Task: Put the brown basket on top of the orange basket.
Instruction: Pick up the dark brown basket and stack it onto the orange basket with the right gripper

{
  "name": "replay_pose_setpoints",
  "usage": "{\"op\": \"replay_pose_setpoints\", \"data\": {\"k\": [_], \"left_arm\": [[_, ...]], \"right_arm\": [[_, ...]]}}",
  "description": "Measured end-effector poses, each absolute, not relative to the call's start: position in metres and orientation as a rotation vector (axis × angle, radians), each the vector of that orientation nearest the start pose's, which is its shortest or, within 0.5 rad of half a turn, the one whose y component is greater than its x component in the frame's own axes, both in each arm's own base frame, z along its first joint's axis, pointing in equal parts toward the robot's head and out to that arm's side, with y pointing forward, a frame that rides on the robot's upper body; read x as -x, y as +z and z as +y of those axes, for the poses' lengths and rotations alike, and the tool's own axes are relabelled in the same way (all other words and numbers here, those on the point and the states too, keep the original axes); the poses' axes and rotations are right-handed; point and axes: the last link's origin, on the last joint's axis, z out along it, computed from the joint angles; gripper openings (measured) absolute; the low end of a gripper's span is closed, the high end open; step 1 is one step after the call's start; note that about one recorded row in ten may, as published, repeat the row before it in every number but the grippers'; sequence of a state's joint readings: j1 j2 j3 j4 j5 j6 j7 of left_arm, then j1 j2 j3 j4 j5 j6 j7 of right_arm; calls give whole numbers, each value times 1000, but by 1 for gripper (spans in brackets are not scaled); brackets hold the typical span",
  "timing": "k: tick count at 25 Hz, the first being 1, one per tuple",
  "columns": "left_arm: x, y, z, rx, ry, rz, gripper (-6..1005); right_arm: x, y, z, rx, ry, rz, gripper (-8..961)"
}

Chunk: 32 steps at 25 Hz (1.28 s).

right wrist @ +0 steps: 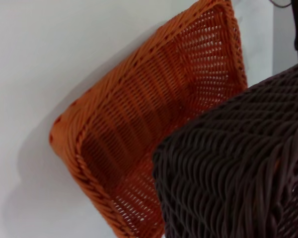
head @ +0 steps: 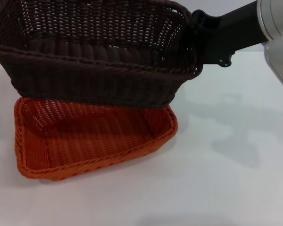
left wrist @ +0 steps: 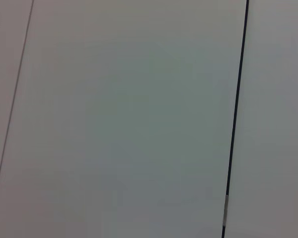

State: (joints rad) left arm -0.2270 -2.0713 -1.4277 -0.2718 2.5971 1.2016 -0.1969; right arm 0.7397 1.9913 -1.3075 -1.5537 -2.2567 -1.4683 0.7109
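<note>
White table [head: 236,188]. Your right gripper [head: 198,35] clamps the brown basket [head: 94,61], held over the orange basket [head: 94,136]'s far side; released now, it could land skewed.

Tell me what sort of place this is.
Probably a lab or test bench rather than a home. A plain white table holds only the orange basket. The right hand holds the brown basket at its rim above it. The left wrist view shows only blank white panels.
</note>
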Motion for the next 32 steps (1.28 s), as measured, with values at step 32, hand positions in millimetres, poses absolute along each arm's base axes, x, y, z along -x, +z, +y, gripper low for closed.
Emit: {"op": "replay_pose_setpoints", "data": {"k": [32], "left_arm": [[396, 71, 261, 1073, -725, -606, 775]], "right_arm": [[-105, 38, 401, 2102, -234, -1919, 153]]}}
